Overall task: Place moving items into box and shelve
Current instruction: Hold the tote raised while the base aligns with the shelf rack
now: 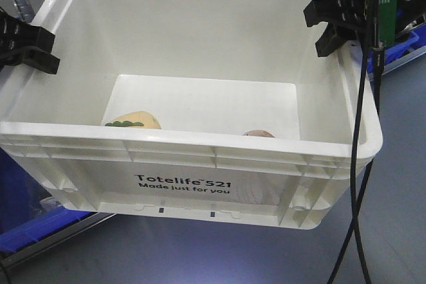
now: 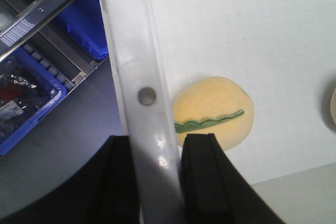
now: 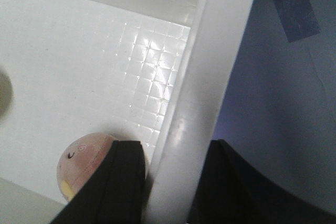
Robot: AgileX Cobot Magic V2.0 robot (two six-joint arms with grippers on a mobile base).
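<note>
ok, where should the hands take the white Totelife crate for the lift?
Grip the top rim of the two side walls, left and right of the printed face. Use one hand per side, coming from above with one finger inside and one outside. The crate is too wide for one hand, and its walls are thin and upright. The left hand and right hand straddle it that way.

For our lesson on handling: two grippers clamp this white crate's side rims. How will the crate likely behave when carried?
Probably stiff: the crate has a ribbed rim. Likely light, as it holds only two small toys. If it tilts, the rounded yellow toy and pink toy may roll across its smooth floor.
</note>
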